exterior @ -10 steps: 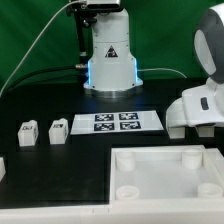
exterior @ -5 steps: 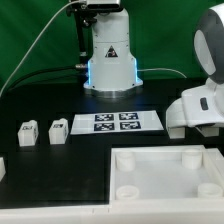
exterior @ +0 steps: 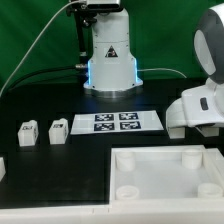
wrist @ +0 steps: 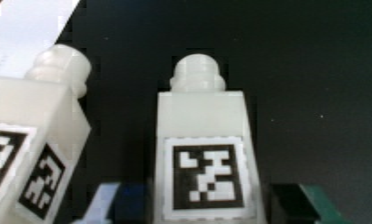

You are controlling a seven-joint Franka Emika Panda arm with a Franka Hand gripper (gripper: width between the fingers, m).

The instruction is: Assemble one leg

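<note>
Leg (wrist: 208, 120): tagged white peg, centred ahead of the tool (wrist: 209, 205), long axis pointing straight away; tool closed, peg clamped; second leg (wrist: 41, 110) just beside.

The gripper (exterior: 187, 132) hangs just beside the panel (exterior: 160, 155). The marker board (exterior: 118, 122) lies near it. Two legs (exterior: 28, 132) (exterior: 57, 130) stand well apart from it, beyond that board.

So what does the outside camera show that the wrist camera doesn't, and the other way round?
Only the exterior view shows the robot base, the whole marker board, the panel and legs at its left. Only the wrist view shows the jaws closed on a leg, with a second leg beside it. Both show white tagged legs on the black table; whether they are the same ones, I cannot tell.
</note>
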